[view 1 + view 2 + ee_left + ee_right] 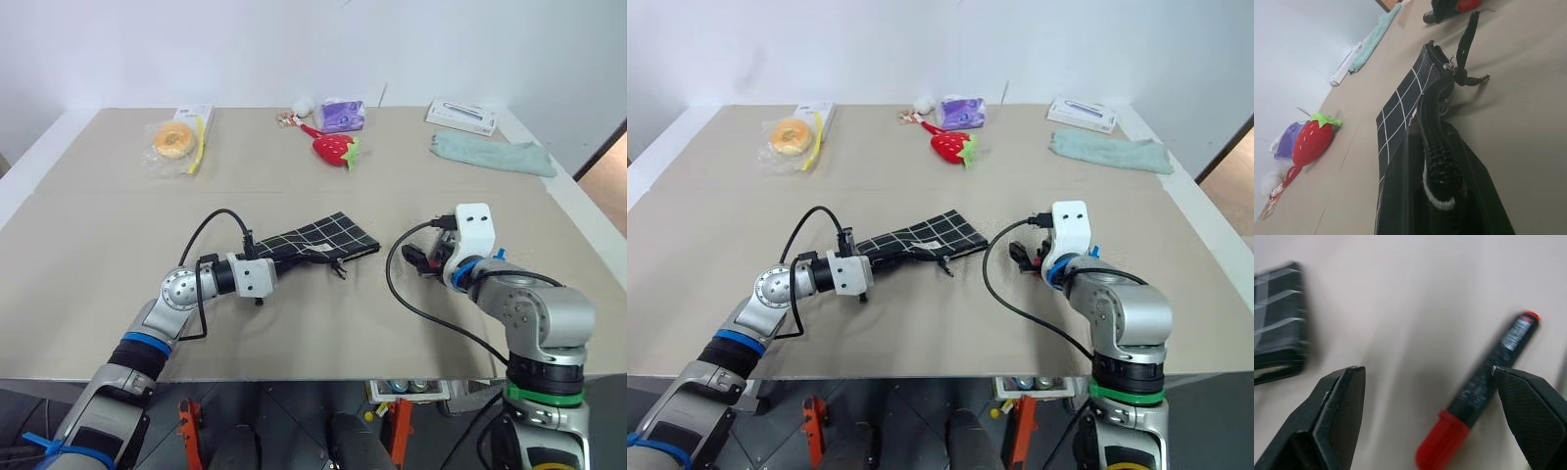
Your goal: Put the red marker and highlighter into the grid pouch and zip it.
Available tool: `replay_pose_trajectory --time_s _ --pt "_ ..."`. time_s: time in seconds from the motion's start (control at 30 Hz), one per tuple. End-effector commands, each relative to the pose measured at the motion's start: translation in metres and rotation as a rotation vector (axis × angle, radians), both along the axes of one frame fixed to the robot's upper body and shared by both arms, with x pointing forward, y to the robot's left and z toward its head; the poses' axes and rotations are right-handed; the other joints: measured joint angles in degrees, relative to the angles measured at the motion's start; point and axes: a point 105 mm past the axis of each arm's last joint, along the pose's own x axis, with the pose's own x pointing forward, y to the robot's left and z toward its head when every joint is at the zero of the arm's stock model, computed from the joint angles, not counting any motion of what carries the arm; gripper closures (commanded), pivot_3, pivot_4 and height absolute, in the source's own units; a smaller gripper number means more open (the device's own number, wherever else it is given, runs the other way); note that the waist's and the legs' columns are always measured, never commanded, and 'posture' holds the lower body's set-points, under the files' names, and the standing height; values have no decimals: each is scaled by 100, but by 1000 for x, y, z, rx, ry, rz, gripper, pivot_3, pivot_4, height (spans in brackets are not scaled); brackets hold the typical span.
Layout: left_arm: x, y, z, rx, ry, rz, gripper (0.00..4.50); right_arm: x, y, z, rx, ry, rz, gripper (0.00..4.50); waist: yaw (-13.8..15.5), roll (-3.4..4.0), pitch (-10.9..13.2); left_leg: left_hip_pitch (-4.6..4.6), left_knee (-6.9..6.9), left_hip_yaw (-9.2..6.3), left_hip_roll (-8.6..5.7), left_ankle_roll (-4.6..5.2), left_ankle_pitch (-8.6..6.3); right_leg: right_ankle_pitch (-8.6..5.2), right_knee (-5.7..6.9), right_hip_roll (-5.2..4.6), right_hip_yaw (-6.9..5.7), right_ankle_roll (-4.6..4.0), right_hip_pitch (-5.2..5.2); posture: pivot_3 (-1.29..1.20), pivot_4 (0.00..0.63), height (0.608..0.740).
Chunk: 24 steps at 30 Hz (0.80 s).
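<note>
Two wide-spread fingers of the right gripper [1425, 396] hover over the red marker [1484, 387], lying at the frame's lower right; closing off-centre could roll it away. At centre left, the left gripper [269, 262], clenched on the grid pouch [318, 239], risks pinching its mouth shut.

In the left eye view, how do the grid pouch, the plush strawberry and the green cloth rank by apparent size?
1. green cloth and grid pouch: similar, unsure, because the pouch lies nearer the camera
2. plush strawberry: smallest
</note>
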Motion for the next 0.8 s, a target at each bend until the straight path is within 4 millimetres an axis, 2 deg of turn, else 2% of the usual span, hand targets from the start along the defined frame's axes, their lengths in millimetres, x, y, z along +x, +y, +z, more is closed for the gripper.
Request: replay_pose_trajectory --time_s 0.03,0.2,0.23,0.3,0.5,0.53,0.6,0.67,0.73,0.8 --pt "0 -4 11 -4 -40 -19 4500 0 -8 8 -104 -47 -55 39 0 0 0 0 0 0 0 0 0 0 0 0 0 0 0 0 150 739" --pt "-1 -4 12 -9 -40 -21 4500 -1 -4 -3 -94 -1 -41 39 -2 0 0 1 0 0 0 0 0 0 0 0 1 0 -1 0 150 739" --pt "-1 -4 12 -10 -41 -21 4500 -1 -5 -5 -95 11 -46 279 -2 0 0 1 0 0 1 0 0 0 0 1 0 0 0 0 150 739" --pt "-1 -4 12 -13 -44 -21 4500 -2 -5 -9 -63 31 -51 819 -2 0 0 1 0 -1 1 1 0 0 1 2 0 -1 -1 0 150 739" --pt "-1 -4 14 -20 -50 -20 4500 0 -6 -10 -7 37 -51 3730 -1 0 -1 1 1 0 0 1 0 1 0 0 0 -1 2 0 150 739" --pt "0 -4 15 -20 -50 -20 4500 2 -6 -4 -26 2 -38 4009 0 0 -1 2 1 -1 0 1 0 1 0 0 -1 -1 2 0 150 739" --pt "0 -5 16 -22 -53 -21 4500 5 -8 8 -104 -52 24 4007 1 2 0 1 1 0 -1 1 0 1 0 -1 0 0 2 0 150 739" --pt "1 -6 17 -24 -54 -21 4500 7 -3 31 -270 -185 194 4007 9 7 3 0 2 1 -5 1 0 -1 -1 -6 1 2 2 0 150 739" --pt "1 -6 17 -24 -55 -21 4500 1 8 46 -482 -294 422 4007 1 9 5 0 0 5 -8 1 0 -5 -3 -10 3 9 1 0 150 739" --pt "2 -5 17 -24 -55 -20 4500 -14 15 47 -602 -318 645 4007 1 7 5 2 -2 6 -7 9 -5 -11 -6 -9 2 16 3 0 150 739"
